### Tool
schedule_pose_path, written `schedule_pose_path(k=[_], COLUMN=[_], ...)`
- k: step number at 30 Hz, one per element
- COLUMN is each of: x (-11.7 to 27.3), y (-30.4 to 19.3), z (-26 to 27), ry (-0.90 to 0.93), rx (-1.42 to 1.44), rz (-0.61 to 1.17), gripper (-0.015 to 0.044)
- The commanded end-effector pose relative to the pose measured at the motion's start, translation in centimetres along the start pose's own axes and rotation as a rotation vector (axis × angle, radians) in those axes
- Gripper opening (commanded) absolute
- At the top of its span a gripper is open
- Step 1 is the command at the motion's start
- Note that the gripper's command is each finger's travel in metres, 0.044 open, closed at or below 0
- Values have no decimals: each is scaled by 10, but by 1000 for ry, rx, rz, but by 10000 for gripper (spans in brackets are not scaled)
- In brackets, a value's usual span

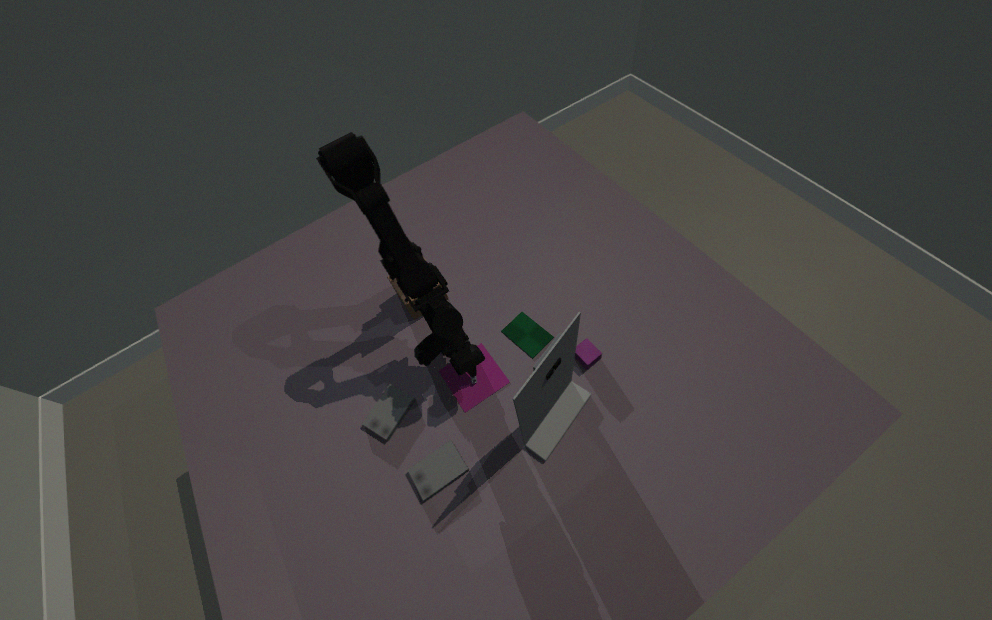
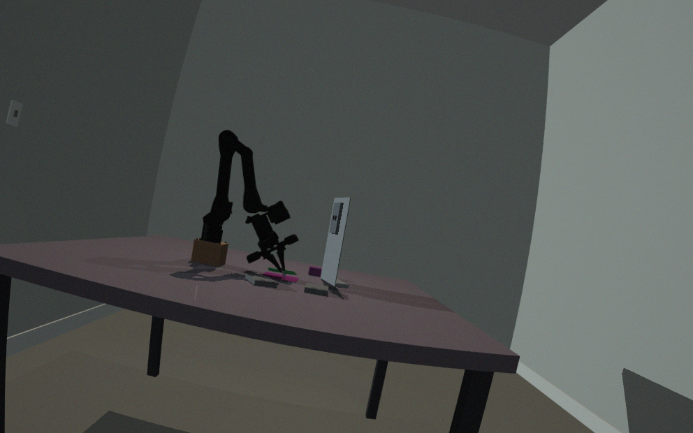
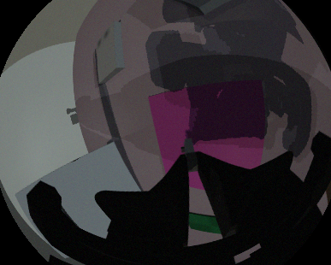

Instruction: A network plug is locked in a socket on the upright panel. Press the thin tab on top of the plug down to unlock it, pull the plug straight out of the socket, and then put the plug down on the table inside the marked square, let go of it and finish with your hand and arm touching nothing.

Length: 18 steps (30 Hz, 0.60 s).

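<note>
My gripper (image 1: 472,374) (image 2: 283,271) (image 3: 190,157) points down over the magenta square and is shut on the plug. The small grey plug (image 1: 474,380) (image 2: 284,275) (image 3: 189,146) sticks out past the fingertips, very low over the magenta square (image 1: 485,388) (image 2: 292,279) (image 3: 168,124). I cannot tell whether it touches the surface. The plug's tab is too small to make out. The upright panel (image 1: 534,404) (image 2: 332,258) (image 3: 91,179) stands apart from the plug. Its socket (image 1: 553,368) (image 2: 334,217) has no plug in it.
A green patch (image 1: 526,333) (image 2: 274,270) (image 3: 203,223) lies near the magenta square. A purple block (image 1: 587,352) (image 2: 314,270) is behind the panel. Two flat grey slabs (image 1: 389,416) (image 1: 438,471) lie on the other side of the square. The panel has a pale base (image 1: 557,424).
</note>
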State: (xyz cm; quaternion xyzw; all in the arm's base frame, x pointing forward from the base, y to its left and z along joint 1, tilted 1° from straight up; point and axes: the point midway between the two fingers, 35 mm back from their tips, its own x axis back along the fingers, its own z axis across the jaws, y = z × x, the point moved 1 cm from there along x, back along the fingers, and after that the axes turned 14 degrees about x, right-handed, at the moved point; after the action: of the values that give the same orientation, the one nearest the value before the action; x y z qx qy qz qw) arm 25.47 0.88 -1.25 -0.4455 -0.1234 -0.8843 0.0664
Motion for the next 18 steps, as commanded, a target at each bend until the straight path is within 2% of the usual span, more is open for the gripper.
schedule_pose_path(k=[1,13,18], x=[-1,-2,-2], y=[0,0,0], z=[-1,-2,-2], ry=[0,0,0], rx=[1,0,0], rz=[0,0,0], gripper=[0,0,131])
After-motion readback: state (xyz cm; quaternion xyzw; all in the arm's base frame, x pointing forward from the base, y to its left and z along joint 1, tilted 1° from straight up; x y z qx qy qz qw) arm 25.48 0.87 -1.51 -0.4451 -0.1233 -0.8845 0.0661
